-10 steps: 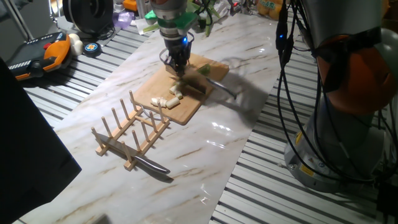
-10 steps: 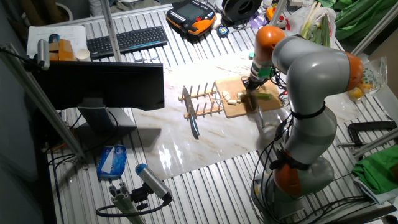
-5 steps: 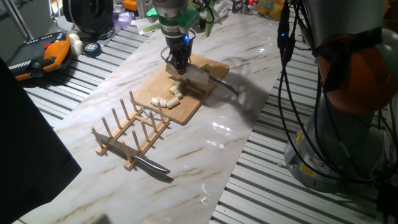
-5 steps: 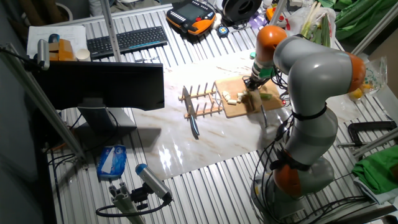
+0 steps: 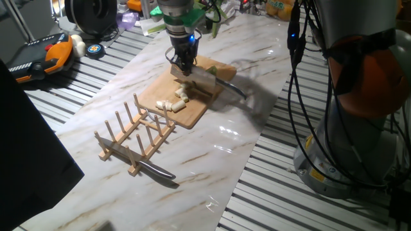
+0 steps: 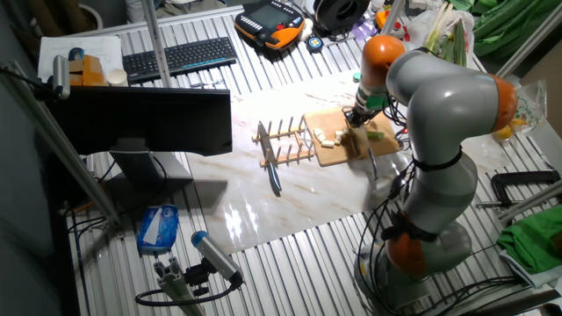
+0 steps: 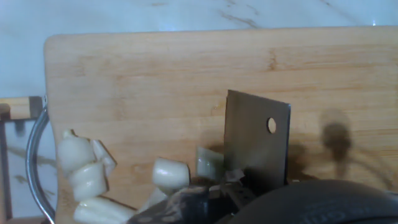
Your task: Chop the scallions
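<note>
The tool (image 5: 184, 66) is clamped on a cleaver (image 7: 257, 144) over the cutting board (image 5: 192, 109); cut scallions (image 7: 87, 176) lie at the blade's eight o'clock.

gripper (image 5: 183, 67): a second ago low over the cutting board (image 5: 192, 106); now slightly higher, unmoved over the last half second
cleaver (image 5: 204, 79): blade was blurred and low over the board; now sharp, tilted
scallions (image 5: 174, 99): the cut pieces toward the board's near-left edge are not visibly shifted

Marble-patterned table (image 5: 212, 141), slatted metal bench (image 5: 276, 186)
</note>
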Available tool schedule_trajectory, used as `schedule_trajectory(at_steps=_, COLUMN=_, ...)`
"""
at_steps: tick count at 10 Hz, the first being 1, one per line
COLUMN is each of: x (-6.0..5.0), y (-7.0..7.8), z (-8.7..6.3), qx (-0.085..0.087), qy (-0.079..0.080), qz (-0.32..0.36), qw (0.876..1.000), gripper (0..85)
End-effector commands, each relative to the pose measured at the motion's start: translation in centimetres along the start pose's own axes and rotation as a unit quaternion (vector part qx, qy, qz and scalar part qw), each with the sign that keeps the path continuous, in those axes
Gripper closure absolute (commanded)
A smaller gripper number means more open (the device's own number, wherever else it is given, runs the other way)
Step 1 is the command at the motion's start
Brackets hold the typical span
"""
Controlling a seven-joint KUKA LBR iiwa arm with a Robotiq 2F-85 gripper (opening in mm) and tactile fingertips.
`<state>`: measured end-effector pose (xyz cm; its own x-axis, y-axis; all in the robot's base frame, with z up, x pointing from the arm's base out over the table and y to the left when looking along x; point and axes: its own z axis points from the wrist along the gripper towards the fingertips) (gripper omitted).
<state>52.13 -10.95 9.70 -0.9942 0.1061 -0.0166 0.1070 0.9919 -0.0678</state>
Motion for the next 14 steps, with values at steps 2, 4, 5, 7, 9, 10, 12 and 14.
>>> schedule_trajectory(at_steps=2, x=0.7, y=0.3, z=-0.4, qx=0.0, qy=-0.003, qz=0.003, qw=1.0, gripper=59.3)
schedule_trajectory(at_steps=4, x=1.6, y=0.4, z=0.0, qx=0.0, qy=-0.004, qz=0.004, qw=1.0, gripper=59.3)
schedule_trajectory(at_steps=5, x=2.0, y=0.3, z=0.2, qx=-0.001, qy=-0.004, qz=0.004, qw=1.0, gripper=59.3)
schedule_trajectory(at_steps=7, x=2.6, y=-0.3, z=0.4, qx=-0.003, qy=-0.004, qz=0.003, qw=1.0, gripper=59.3)
schedule_trajectory(at_steps=9, x=3.6, y=-0.3, z=0.5, qx=-0.005, qy=-0.004, qz=0.004, qw=1.0, gripper=59.3)
schedule_trajectory(at_steps=10, x=4.1, y=-0.2, z=0.6, qx=-0.005, qy=-0.004, qz=0.005, qw=1.0, gripper=59.3)
schedule_trajectory(at_steps=12, x=5.1, y=0.1, z=1.0, qx=-0.006, qy=-0.005, qz=0.006, qw=1.0, gripper=59.3)
schedule_trajectory(at_steps=14, x=5.6, y=0.1, z=1.4, qx=-0.007, qy=-0.006, qz=0.006, qw=1.0, gripper=59.3)
